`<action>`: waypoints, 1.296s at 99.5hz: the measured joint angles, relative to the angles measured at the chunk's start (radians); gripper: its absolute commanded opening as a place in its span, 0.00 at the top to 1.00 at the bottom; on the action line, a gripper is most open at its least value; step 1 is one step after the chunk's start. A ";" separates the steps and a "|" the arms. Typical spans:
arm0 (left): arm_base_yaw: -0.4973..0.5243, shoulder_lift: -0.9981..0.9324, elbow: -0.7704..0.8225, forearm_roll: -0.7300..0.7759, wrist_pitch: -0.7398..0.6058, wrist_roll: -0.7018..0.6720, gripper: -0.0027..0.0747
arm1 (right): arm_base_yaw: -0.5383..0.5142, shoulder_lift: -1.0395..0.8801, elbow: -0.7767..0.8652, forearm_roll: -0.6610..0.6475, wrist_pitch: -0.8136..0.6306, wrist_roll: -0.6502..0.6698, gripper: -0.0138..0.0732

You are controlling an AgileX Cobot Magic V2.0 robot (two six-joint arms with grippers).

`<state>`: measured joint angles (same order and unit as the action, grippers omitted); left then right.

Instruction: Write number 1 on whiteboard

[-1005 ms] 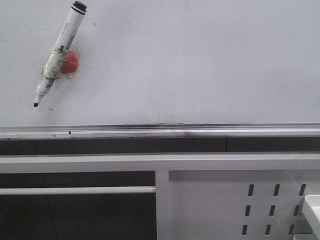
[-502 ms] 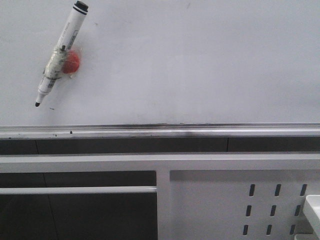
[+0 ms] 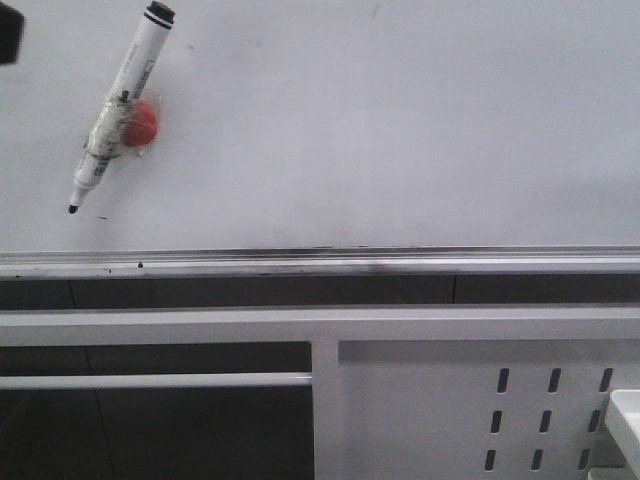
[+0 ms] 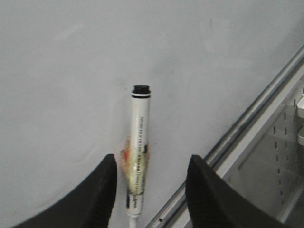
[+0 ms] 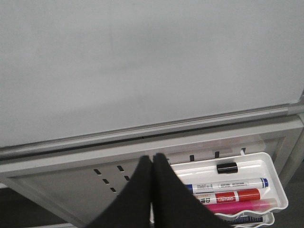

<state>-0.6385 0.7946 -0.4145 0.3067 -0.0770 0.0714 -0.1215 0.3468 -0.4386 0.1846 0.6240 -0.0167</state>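
Whiteboard [image 3: 400, 130], the big shiny white-grey board with a silver metal ledge [image 3: 320, 262] along its bottom edge, has no number 1 on it yet. Its face looks blank but for a few tiny dark specks. A white marker pen with a black end and a black tip [image 3: 117, 104] sits on the board near its upper left in the front view. The pen leans over with its tip pointing down, and it seems to be taped to a small red round thing [image 3: 141, 123], maybe a magnet. The left gripper [image 4: 149, 183] hangs over the pen with its two black fingers [image 4: 102, 183] spread wide, one on each side, not touching it. The right gripper [image 5: 153, 171] waits low by the ledge with its fingers pressed together, holding nothing. Beside it is a white plastic tray [image 5: 278, 183] with blue, red and pink pens in it. I think the job is at the pick-up step. Next, the left gripper should come closer, squeeze the pen, lift it off the board, and only then draw the line.
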 measured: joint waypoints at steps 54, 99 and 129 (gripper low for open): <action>-0.006 0.319 0.000 -0.195 -0.233 0.079 0.56 | 0.021 0.000 0.000 0.167 0.047 -0.186 0.92; -0.008 0.264 0.000 -0.321 -0.210 0.133 0.56 | 0.054 0.000 0.000 0.167 0.047 -0.188 0.92; 0.033 0.242 0.000 -0.323 -0.111 0.249 0.56 | 0.054 0.000 0.000 0.167 0.036 -0.188 0.92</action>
<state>-0.6059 1.0368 -0.4145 -0.0164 -0.1884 0.3204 -0.0677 0.3468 -0.4386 0.3519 0.6603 -0.2046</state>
